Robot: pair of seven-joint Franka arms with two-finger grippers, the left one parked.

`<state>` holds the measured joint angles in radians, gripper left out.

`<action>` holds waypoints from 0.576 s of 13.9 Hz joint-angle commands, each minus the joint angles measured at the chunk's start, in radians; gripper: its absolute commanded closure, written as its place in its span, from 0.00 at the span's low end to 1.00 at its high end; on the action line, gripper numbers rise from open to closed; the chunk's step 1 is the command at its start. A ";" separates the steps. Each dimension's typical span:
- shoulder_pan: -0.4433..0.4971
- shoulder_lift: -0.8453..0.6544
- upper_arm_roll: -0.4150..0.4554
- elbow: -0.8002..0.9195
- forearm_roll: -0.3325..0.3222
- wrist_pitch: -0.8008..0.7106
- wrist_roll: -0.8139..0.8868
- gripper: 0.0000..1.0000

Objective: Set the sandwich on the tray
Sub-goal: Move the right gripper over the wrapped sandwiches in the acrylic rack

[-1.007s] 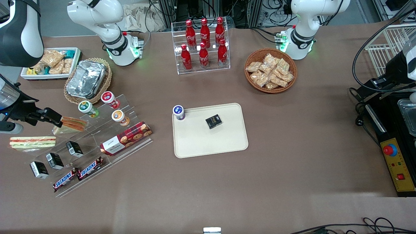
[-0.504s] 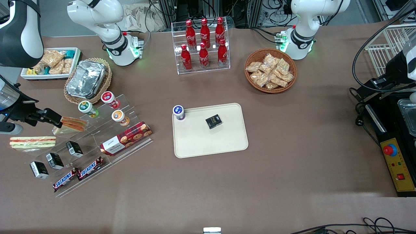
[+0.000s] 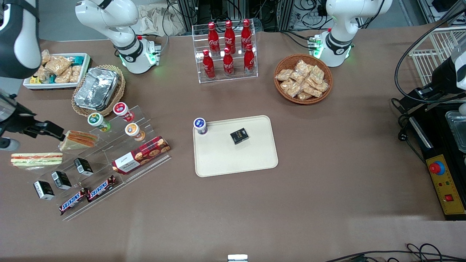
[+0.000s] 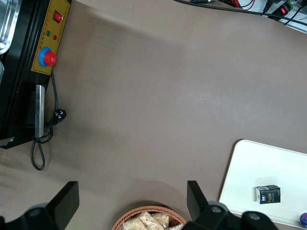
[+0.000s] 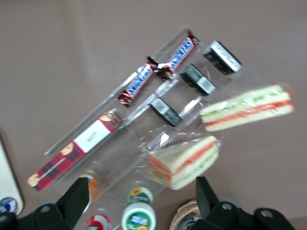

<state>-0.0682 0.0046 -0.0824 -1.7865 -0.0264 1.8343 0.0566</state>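
Observation:
The sandwich (image 3: 36, 160), a clear-wrapped white wedge with thin red and green stripes, lies on the table at the working arm's end, beside the clear display rack. It also shows in the right wrist view (image 5: 247, 108). The cream tray (image 3: 236, 160) lies mid-table and holds a small black box and a blue-lidded cup; its edge shows in the right wrist view (image 5: 5, 177) and it shows in the left wrist view (image 4: 268, 165). My gripper (image 3: 58, 133) is open and empty. It hovers farther from the front camera than the sandwich, beside the orange-filled sandwich (image 3: 78, 140). In the right wrist view the gripper (image 5: 142, 191) has its fingers wide apart.
The clear rack (image 3: 109, 156) holds cups, black boxes, a cookie box and Snickers bars. A foil container (image 3: 96, 89) in a wicker basket and a white snack bin (image 3: 58, 71) stand farther from the front camera. A cola bottle rack (image 3: 227, 51) and a snack basket (image 3: 303, 79) stand farther along the table.
My gripper has drawn back a little from the orange-filled sandwich toward the working arm's end of the table. Nothing on the table has moved.

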 commanded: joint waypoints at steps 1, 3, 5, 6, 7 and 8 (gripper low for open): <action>-0.042 0.008 0.003 -0.017 -0.009 -0.004 -0.023 0.01; -0.067 0.018 0.003 -0.019 -0.009 0.003 -0.023 0.01; -0.079 0.034 0.003 -0.017 -0.009 0.019 -0.023 0.01; -0.085 0.037 0.003 -0.016 -0.009 0.026 -0.021 0.01; -0.087 0.038 0.001 -0.013 -0.007 0.032 -0.018 0.01; -0.091 0.041 0.001 -0.010 -0.006 0.033 -0.017 0.01</action>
<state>-0.1451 0.0396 -0.0867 -1.8052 -0.0264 1.8540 0.0374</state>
